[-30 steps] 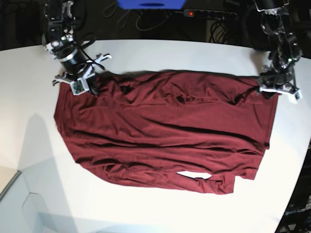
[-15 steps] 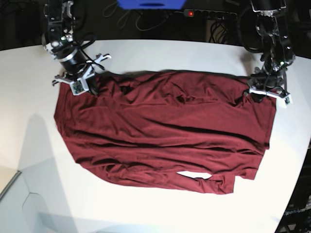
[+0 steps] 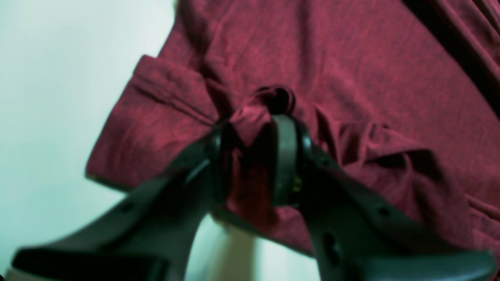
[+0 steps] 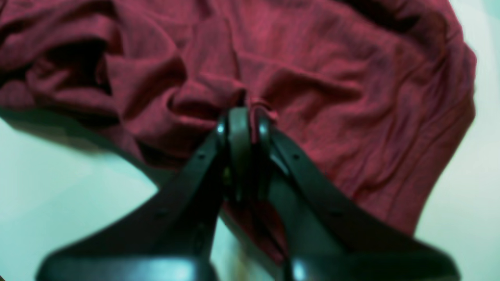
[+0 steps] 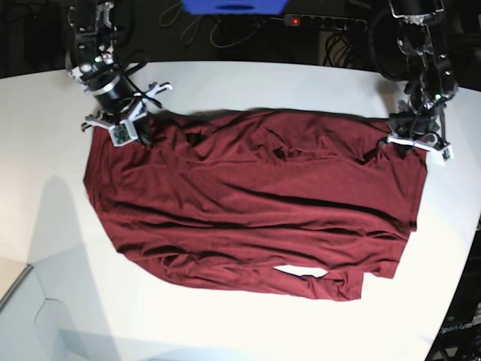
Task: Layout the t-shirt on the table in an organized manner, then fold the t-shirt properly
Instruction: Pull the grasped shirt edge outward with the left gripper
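Observation:
The dark maroon t-shirt (image 5: 255,203) lies spread and wrinkled across the white table (image 5: 240,83). My left gripper (image 5: 409,144) is at the shirt's far right corner; in the left wrist view the left gripper (image 3: 254,128) is closing on a pinched fold of the t-shirt (image 3: 351,58) near a hemmed edge. My right gripper (image 5: 131,128) is at the shirt's far left corner; in the right wrist view the right gripper (image 4: 246,117) is shut on a bunch of the t-shirt (image 4: 312,70). A small gap of table shows through near the shirt's front edge.
A blue object (image 5: 233,6) and a power strip (image 5: 323,21) with cables sit beyond the table's far edge. The table's curved edge runs at the right (image 5: 466,248). Bare white tabletop lies in front of the shirt (image 5: 188,323).
The left gripper has shifted left at the shirt's right corner, pulling that corner inward. The right gripper has stayed put on the left corner.

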You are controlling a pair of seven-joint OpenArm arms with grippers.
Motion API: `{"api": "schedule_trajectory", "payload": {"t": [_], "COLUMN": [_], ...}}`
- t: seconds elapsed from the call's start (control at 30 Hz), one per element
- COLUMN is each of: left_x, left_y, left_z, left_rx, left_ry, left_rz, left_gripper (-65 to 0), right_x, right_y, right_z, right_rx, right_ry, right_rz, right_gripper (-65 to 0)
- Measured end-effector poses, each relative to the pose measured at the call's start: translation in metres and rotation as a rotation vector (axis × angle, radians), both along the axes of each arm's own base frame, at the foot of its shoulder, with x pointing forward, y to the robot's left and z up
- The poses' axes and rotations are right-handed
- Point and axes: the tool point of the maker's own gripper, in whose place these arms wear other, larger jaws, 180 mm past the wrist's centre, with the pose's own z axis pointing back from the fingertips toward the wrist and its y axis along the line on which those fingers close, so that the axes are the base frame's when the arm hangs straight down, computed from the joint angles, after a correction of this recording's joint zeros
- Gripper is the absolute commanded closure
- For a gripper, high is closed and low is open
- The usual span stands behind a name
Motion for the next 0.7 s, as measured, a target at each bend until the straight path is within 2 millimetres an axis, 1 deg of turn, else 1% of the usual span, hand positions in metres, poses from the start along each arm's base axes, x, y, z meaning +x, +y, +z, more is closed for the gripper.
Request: {"api": "schedule_trajectory", "payload": {"t": [0.07,0.13,0.17,0.27,0.3,0.5,0.7], "left_x": [0.000,0.000,0.000,0.000,0.000,-0.005,-0.005], "left_y": [0.000,0.004,0.009,0.019,0.020,0.024,0.021], "left_z": [0.001,0.009,0.014,0.022,0.023,0.015,0.014], "left_rx": [0.000,0.005,0.013,0.031,0.031,0.024,0.021], "left_ry": [-0.001,-0.021,-0.035,-0.056,-0.057,-0.034,-0.032], "left_rz": [0.000,0.013,0.025,0.046,0.049,0.061,0.058], "left_gripper": [-15.3,-14.2,-12.1,-1.4,0.0,0.0,0.0], "right_x": [-0.001,-0.001,-0.001,-0.001,-0.001,-0.001,-0.001], "right_y": [0.000,0.000,0.000,0.000,0.000,0.000,0.000], "right_z": [-0.002,-0.002,-0.001,-0.002,-0.002,-0.002,-0.002], "right_rx": [-0.001,-0.001,-0.001,-0.001,-0.001,-0.001,-0.001], "right_ry": [0.007,0.006,0.005,0.006,0.005,0.005,0.005], "right_rz": [-0.001,0.000,-0.001,-0.001,-0.001,-0.001,-0.001], "right_gripper": [0.0,0.0,0.0,0.0,0.0,0.0,0.0]}}
